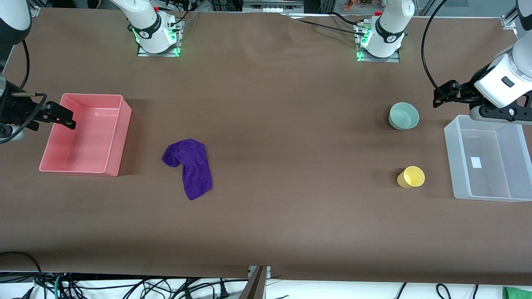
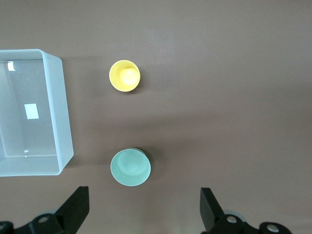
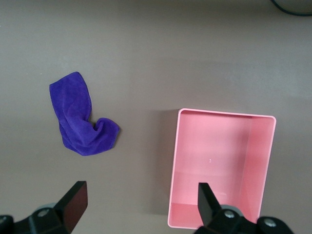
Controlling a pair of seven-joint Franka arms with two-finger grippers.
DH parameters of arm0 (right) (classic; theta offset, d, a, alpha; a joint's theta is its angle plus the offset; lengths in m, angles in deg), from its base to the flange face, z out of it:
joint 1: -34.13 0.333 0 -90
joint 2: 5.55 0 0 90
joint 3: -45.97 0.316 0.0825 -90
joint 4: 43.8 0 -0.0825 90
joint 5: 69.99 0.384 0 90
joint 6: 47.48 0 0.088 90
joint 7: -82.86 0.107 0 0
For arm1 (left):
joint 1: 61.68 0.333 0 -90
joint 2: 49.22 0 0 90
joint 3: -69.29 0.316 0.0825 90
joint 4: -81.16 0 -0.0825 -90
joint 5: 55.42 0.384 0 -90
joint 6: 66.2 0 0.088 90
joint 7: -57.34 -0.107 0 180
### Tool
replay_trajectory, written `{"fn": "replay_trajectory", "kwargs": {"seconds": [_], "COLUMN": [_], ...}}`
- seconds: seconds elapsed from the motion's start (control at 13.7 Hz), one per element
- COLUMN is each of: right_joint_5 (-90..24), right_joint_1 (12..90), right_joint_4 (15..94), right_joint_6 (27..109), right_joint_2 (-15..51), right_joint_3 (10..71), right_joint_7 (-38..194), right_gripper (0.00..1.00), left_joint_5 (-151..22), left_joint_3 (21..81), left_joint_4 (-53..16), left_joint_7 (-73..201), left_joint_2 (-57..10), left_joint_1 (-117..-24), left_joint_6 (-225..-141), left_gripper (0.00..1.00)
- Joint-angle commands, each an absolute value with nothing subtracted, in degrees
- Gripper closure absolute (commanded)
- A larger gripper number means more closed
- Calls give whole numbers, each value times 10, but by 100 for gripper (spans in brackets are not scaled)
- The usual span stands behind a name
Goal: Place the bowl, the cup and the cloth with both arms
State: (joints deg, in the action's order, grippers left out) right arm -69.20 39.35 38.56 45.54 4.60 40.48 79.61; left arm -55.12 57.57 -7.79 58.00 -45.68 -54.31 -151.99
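The mint-green bowl [image 1: 404,116] stands upright toward the left arm's end of the table. It also shows in the left wrist view [image 2: 130,167]. The yellow cup [image 1: 411,177] stands upright, nearer to the front camera than the bowl, and shows in the left wrist view too [image 2: 125,75]. The purple cloth [image 1: 189,166] lies crumpled beside the pink bin and shows in the right wrist view [image 3: 80,116]. My left gripper [image 1: 437,99] [image 2: 145,209] is open and empty, up in the air by the bowl. My right gripper [image 1: 68,120] [image 3: 140,202] is open and empty, over the pink bin's edge.
An empty pink bin [image 1: 124,112] [image 3: 174,165] sits at the right arm's end. An empty clear bin [image 1: 451,137] [image 2: 61,112] sits at the left arm's end, beside the bowl and cup. Brown table covering lies between cloth and bowl.
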Motion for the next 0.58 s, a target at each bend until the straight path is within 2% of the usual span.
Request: {"fn": "replay_trajectory", "kwargs": {"seconds": [0.0, 0.51], "right_joint_5": [-696, -696], "right_joint_1": [391, 391], "right_joint_4": [366, 367], "right_joint_6": [449, 445], "right_joint_2": [54, 54], "right_joint_3": [406, 406], "right_joint_7": [788, 788], "right_gripper": [0, 0], "left_joint_5": [-533, -533], "left_joint_3": [573, 573], "left_joint_4": [-89, -89], "left_joint_7": [569, 569], "left_joint_2": [-468, -468], "left_joint_1": [-543, -544], "left_joint_6": [-1517, -1517], "left_gripper": [0, 0]}}
